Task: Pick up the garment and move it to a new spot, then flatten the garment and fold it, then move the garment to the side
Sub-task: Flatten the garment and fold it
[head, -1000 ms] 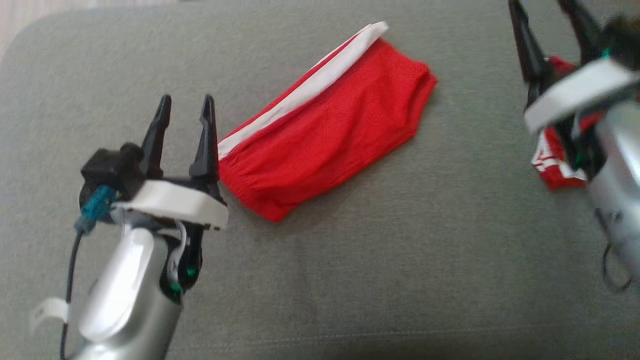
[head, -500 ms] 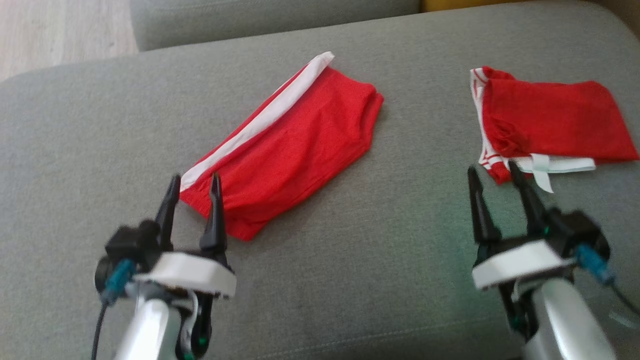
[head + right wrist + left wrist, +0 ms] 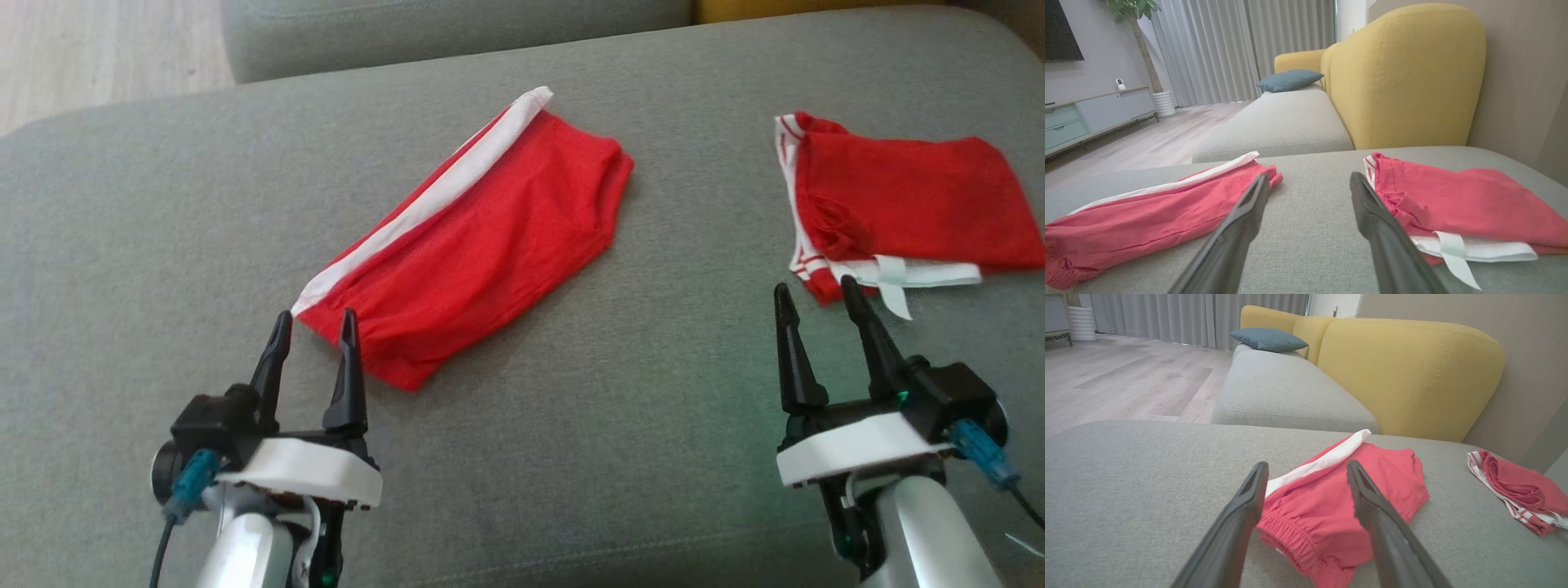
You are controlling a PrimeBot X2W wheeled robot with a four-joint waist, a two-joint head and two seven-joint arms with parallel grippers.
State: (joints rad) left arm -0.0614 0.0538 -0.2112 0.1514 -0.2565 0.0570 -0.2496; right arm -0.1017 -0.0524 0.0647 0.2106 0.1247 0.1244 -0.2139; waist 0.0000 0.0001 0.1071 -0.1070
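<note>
Head view, we see the folded red garment (image 3: 482, 245) on the sofa cushion (image 3: 653, 392), left claw (image 3: 315, 315) spread empty beside its near corner, right claw (image 3: 815, 285) spread empty well to its right.

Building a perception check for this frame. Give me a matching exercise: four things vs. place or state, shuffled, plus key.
Things:
1. striped red shorts
2. red garment with white ribbon
3. teal cushion
4. left tool
Place or state:
A. on the far grey seat, by the yellow backrest
B. open, holding nothing, by an elastic edge
C. right side of the near grey seat
D. diagonal, middle of the near grey seat
Pairs: 1-D, 2-C, 3-A, 4-B
</note>
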